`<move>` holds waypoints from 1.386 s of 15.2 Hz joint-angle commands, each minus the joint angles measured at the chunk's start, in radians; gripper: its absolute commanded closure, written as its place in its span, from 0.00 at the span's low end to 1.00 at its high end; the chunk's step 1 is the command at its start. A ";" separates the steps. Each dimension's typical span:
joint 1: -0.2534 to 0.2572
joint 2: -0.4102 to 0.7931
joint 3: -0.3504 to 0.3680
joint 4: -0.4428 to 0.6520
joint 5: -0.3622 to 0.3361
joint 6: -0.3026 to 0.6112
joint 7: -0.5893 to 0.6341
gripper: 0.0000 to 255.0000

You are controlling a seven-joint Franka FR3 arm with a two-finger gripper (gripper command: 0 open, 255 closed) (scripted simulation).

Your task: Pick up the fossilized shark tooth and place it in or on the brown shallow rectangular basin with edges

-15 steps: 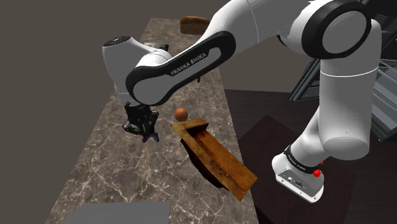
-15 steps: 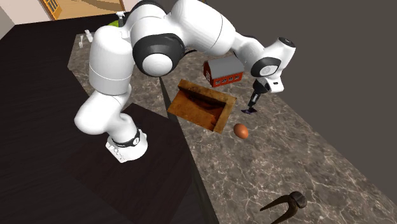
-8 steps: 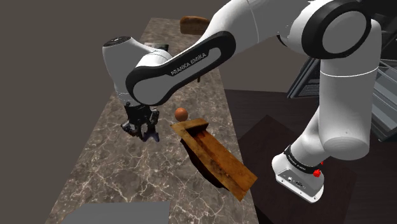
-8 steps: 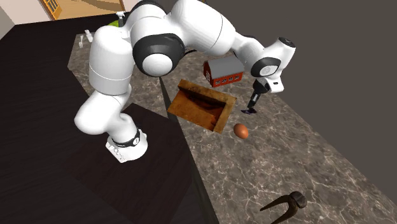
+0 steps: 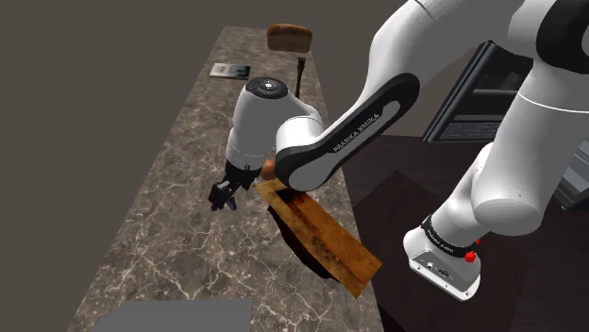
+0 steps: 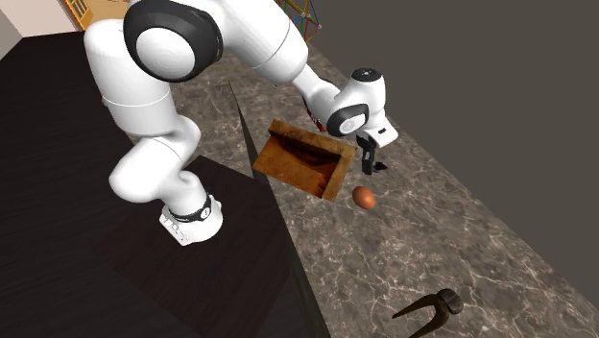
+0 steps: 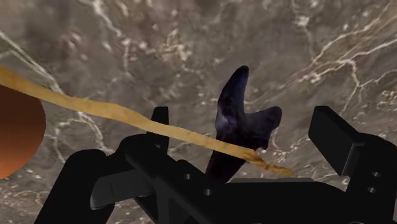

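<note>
Claw: my all-black two-finger claw [image 5: 223, 196] hangs low over the counter at the end of the white arm, just off the basin's raised corner.
Claw state: wide. In the wrist view the fingers [image 7: 334, 137] stand apart and clasp nothing that I can see.
Tooth: the dark purple-black forked shark tooth [image 7: 236, 118] sits between the two fingers, its point away from the hand. Veined stone shows on either side of it, so neither finger touches it where I can see.
Tooth from the shoulder view: it is a dark speck right under the fingertips, against the counter. I cannot tell whether it rests on the stone or is just clear of it.
Basin: the brown shallow rectangular basin with raised edges [image 5: 330, 247] lies at 4 o'clock from the claw in the shoulder view and at 9 o'clock from it in the second exterior view. It is near the tooth but apart from it.
Tan strip: a thin tan strip [image 7: 95, 107], coloured like the basin's rim, crosses in front of the hand and the tooth's root in the wrist view.
Ball: an orange-brown round ball [image 6: 364, 198] lies on the counter at 6 o'clock from the claw in the second exterior view, just off the basin's corner.
Counter: a dark brown marble-patterned counter with pale veins [image 5: 170, 226] carries all of this.
Far end: a brown loaf-shaped thing [image 5: 289, 36] stands at the counter's 12 o'clock end in the shoulder view.
Tool: a dark two-armed tongs-like tool [image 6: 429, 307] lies at 5 o'clock from the claw in the second exterior view, well apart.
</note>
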 commanded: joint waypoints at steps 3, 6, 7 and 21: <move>0.024 0.053 -0.030 0.009 -0.060 0.046 0.040 0.00; 0.028 0.061 -0.036 0.011 -0.068 0.051 0.046 0.00; 0.028 0.061 -0.036 0.011 -0.068 0.051 0.046 0.00; 0.028 0.061 -0.036 0.011 -0.068 0.051 0.046 1.00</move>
